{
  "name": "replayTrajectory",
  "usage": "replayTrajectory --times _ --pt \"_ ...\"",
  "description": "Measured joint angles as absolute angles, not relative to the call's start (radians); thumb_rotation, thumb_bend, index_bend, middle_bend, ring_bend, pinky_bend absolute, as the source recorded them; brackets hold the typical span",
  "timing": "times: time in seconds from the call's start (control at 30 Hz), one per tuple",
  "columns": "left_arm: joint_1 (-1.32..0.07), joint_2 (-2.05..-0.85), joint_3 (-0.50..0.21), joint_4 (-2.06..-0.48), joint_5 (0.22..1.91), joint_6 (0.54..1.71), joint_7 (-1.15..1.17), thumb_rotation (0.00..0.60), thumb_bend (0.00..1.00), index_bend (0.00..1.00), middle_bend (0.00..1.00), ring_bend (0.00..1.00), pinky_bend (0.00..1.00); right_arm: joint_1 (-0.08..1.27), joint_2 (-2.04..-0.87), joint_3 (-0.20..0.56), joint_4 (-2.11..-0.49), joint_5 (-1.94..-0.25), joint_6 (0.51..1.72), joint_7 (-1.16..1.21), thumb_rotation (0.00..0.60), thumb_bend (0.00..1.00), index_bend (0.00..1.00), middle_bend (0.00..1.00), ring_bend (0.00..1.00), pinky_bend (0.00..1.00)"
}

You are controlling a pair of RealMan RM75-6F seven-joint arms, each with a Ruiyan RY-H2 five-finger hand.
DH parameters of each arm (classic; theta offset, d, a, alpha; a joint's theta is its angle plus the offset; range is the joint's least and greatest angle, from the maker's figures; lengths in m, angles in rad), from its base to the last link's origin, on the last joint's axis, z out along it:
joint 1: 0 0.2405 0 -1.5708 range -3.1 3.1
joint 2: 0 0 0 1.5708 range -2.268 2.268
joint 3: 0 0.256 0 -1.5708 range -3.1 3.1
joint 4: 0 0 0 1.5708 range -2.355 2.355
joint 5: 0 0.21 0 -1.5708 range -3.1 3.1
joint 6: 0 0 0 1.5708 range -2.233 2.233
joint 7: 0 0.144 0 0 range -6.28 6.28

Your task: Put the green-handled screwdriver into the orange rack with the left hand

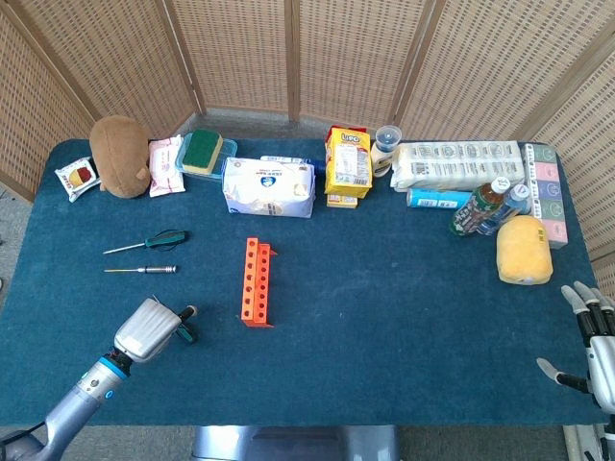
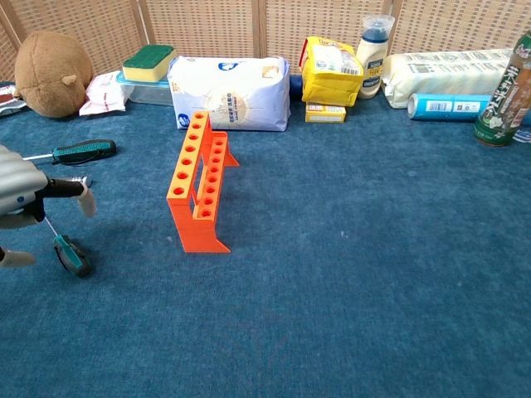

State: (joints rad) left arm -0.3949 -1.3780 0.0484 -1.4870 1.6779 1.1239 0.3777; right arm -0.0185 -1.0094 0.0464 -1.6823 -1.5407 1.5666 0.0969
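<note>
A short green-handled screwdriver lies on the blue table, left of the orange rack. My left hand hovers just over its thin shaft, fingers apart, holding nothing; one finger and the thumb stand on either side of it. A longer green-and-black screwdriver and a silver one lie further back. The rack stands upright with its holes empty. My right hand is open at the front right edge.
Along the back stand a brown plush toy, a white tissue pack, a yellow box, a paper roll pack and bottles. A yellow plush toy lies at the right.
</note>
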Motion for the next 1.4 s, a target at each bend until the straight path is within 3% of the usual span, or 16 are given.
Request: replayTrajectory --times 0.2,0.53,1.4 --pt "-0.392 -1.443 0.072 -1.398 1.687 1.135 0.326 0.600 0.13 0.38 1.00 1.00 1.00 -0.014 -1.008 0.041 -1.686 -1.546 1.556 0.094 0.600 0.00 0.04 0.04 0.03 0.00" --pt "-0.401 -1.470 0.070 -1.394 1.668 1.129 0.337 0.600 0.24 0.45 1.00 1.00 1.00 -0.014 -1.004 0.042 -1.684 -1.545 1.555 0.109 0.600 0.00 0.04 0.04 0.03 0.00" --pt "-0.409 -1.516 0.069 -1.407 1.596 1.097 0.424 0.600 0.27 0.53 1.00 1.00 1.00 -0.017 -0.992 0.039 -1.684 -1.552 1.561 0.136 0.600 0.00 0.04 0.04 0.03 0.00"
